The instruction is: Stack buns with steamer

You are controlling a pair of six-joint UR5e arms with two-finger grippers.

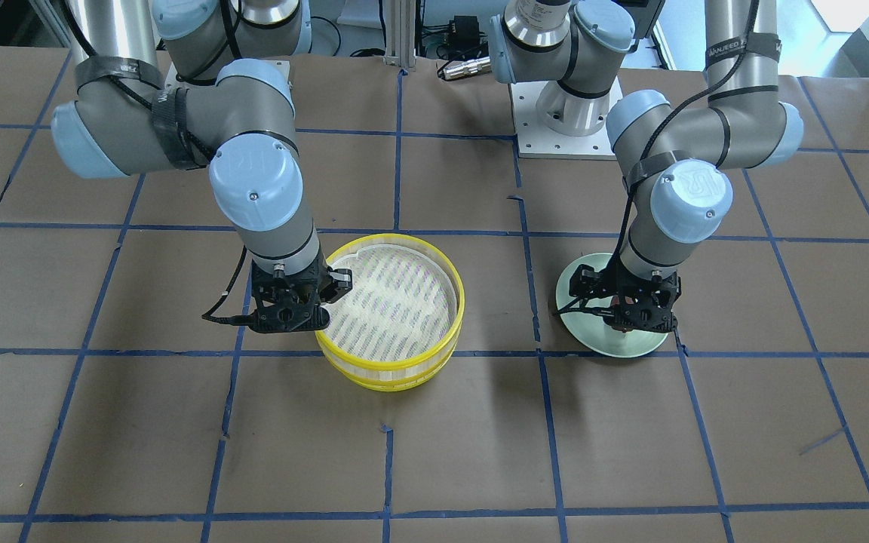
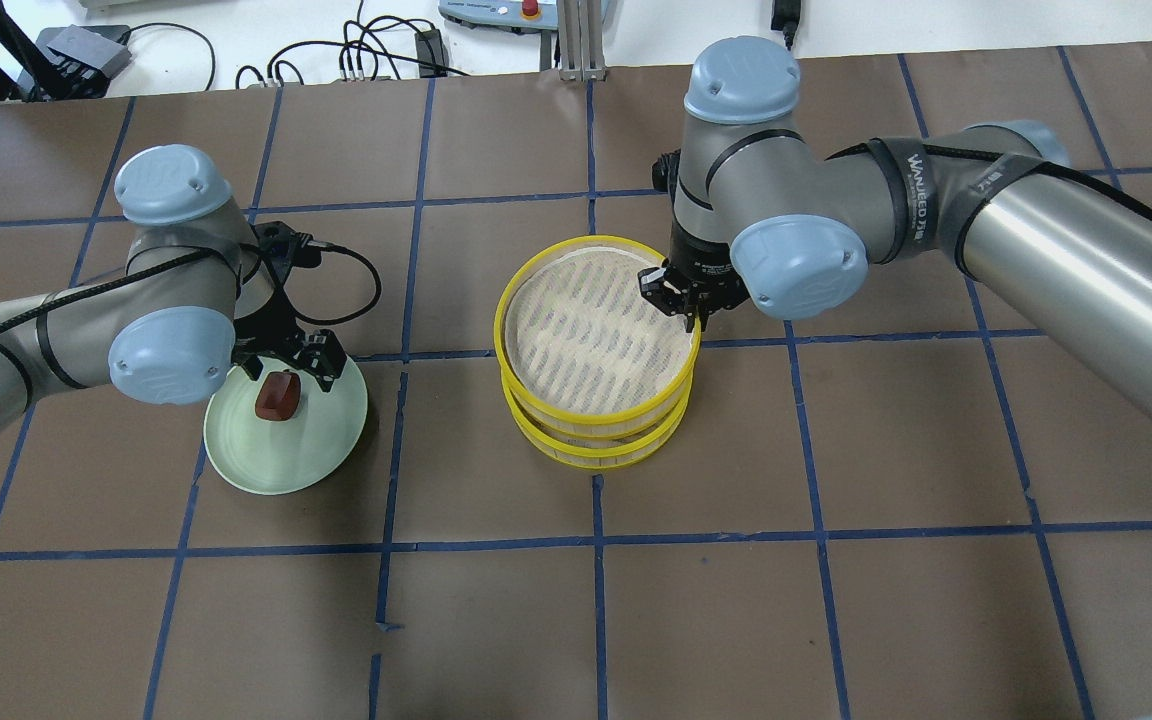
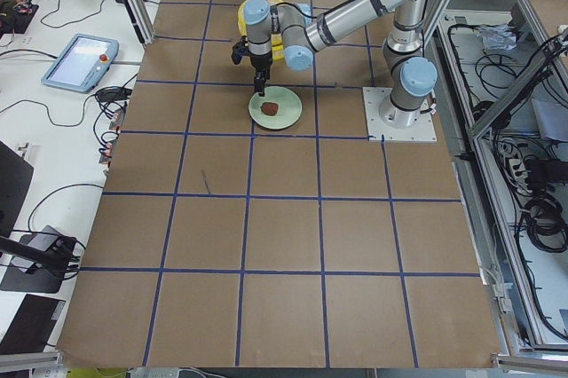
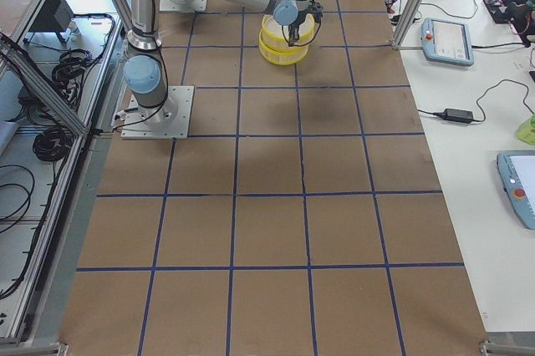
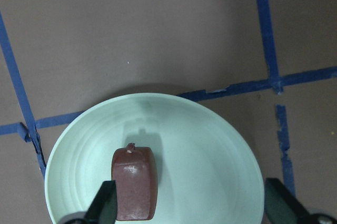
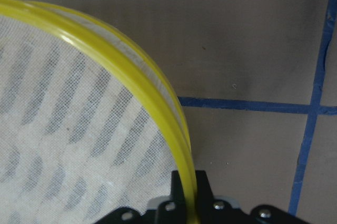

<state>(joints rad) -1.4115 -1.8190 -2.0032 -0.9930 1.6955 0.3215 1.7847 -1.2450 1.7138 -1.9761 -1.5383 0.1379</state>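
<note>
Trays [image 2: 596, 442] sit stacked, right gripper [image 2: 681, 300] pinching the top rim. Left gripper [image 5: 192, 203], spread astride the brown bun [image 5: 134, 184] on the plate [image 5: 210, 145], should close next.

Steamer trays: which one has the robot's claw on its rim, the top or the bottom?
The top tray: the right gripper grips its yellow rim. The bottom tray sits underneath, untouched.

Steamer [image 2: 596, 428] rims glossy yellow plastic, liner [image 6: 79, 145] white woven mesh; bun [image 5: 135, 184] shiny; plate [image 2: 286, 460] smooth; worktop [image 2: 496, 620] matt brown paper.
</note>
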